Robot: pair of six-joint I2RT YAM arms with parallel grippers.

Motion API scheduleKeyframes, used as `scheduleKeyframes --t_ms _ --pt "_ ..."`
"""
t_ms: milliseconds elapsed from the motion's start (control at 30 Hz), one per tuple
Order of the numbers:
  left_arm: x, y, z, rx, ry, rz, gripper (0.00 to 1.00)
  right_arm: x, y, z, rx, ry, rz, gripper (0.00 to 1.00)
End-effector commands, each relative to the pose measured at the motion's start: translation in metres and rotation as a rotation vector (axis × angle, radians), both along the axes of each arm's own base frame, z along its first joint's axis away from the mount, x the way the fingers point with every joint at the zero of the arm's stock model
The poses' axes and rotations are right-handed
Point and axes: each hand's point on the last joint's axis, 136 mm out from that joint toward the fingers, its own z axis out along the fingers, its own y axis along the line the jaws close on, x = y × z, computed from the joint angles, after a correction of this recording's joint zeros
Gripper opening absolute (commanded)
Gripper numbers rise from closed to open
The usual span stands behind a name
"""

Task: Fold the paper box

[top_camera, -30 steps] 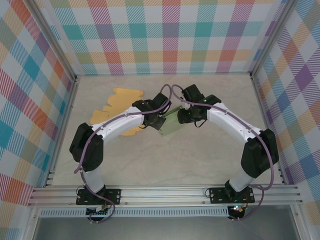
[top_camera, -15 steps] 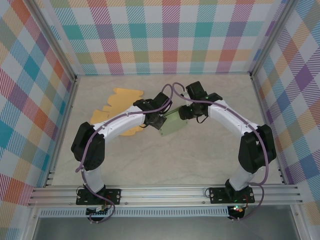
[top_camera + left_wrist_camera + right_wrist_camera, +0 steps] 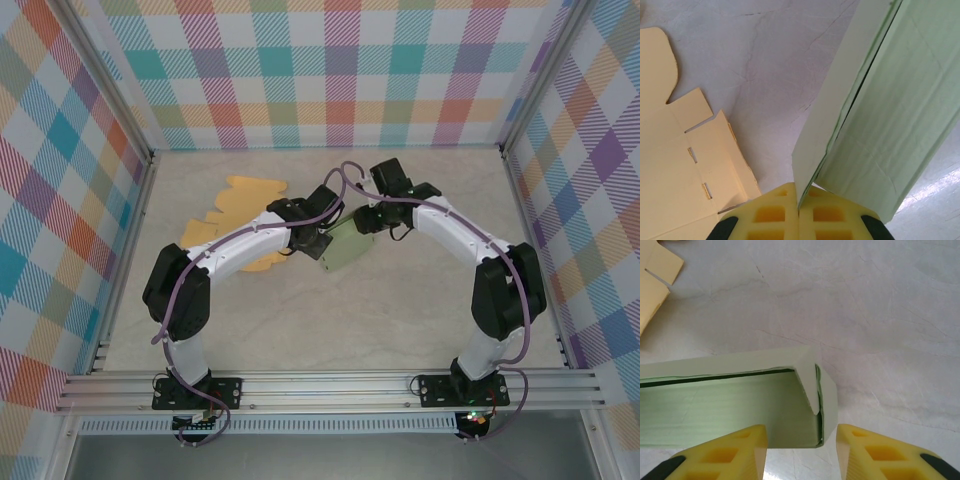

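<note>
Pale green paper box, partly folded, mid-table.

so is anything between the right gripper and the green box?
Nothing visible. The right gripper is open, and the end of the green box sits straight ahead of its fingers. The flat yellow cardboard lies off to the side. The left gripper is shut on a box wall.

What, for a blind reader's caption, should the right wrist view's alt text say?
The open right gripper frames the end of a pale green paper box, its end flap folded inward. A yellow cardboard sheet lies top left on the table.
</note>
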Motion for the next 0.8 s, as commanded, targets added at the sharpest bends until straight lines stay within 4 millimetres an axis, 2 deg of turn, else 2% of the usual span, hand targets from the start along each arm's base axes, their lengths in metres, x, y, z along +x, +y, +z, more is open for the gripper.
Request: scheduleKeyframes --t_ms 0,233,433,767 --pt "-0.004 -0.003 -0.003 0.026 0.024 -0.025 0.00 0.013 0.007 0.017 0.049 -0.049 0.028 0.42" --pt "-0.004 -0.004 -0.003 0.026 0.021 -0.031 0.00 0.015 0.012 0.020 0.095 -0.063 0.075 0.44" --pt "-0.003 -0.005 -0.001 0.017 0.007 -0.031 0.00 0.019 0.008 0.027 0.162 -0.107 0.087 0.44" --pt "-0.003 -0.005 -0.002 0.019 0.010 -0.044 0.00 0.017 0.009 0.016 0.203 -0.088 0.118 0.41"
